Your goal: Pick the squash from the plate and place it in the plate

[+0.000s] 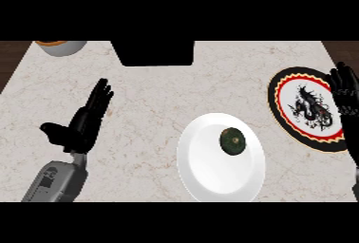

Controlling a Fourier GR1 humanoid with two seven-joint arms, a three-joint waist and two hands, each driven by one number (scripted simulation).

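A small, round, dark green squash (232,141) is lying in the upper middle of a plain white round plate (210,182) on the pale marbled stone counter (154,95). The robot's left hand (79,127) is resting open at the left of the view, its fingers (98,99) stretched straight and pointing up and away, its thumb sticking out to the left; it is holding nothing, and the squash is sitting well to the right of those fingertips. The right hand (345,95) is showing at the right edge, fingers extended and not closing on anything, lying over the right rim of a round black-rimmed plate with a red and yellow ring and a black dragon figure (303,107). The squash is lying to the lower left of those fingers, apart from them.
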